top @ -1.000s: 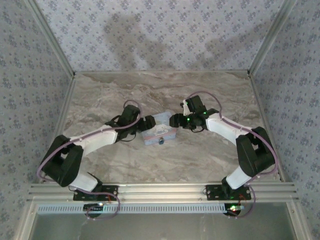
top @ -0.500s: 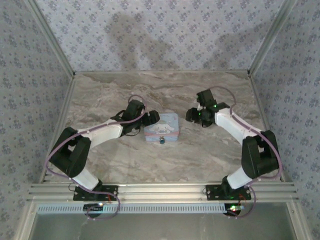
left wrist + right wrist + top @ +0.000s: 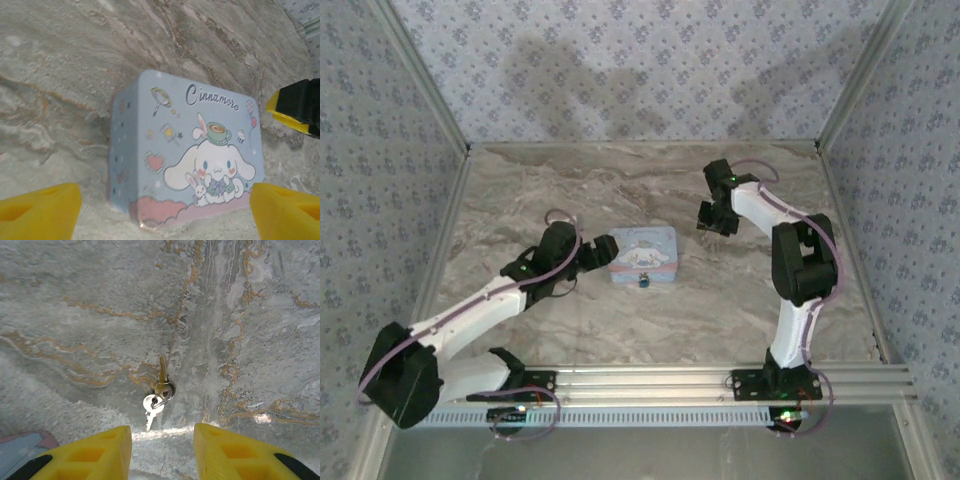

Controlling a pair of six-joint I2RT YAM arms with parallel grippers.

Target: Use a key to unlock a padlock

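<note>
The keys (image 3: 159,392) lie at the tin's (image 3: 642,253) 2 o'clock, below the half-open, empty right gripper (image 3: 162,432). It should centre over them, then pinch. The padlock (image 3: 643,282) sits at the tin's 6 o'clock. The left gripper (image 3: 598,250) is wide.

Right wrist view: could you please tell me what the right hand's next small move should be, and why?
Probably ease the right hand forward and down until its fingers straddle the keys. The two ringed keys lie flat on the table just ahead of the fingertips, and nothing sits between the fingers yet.
</note>
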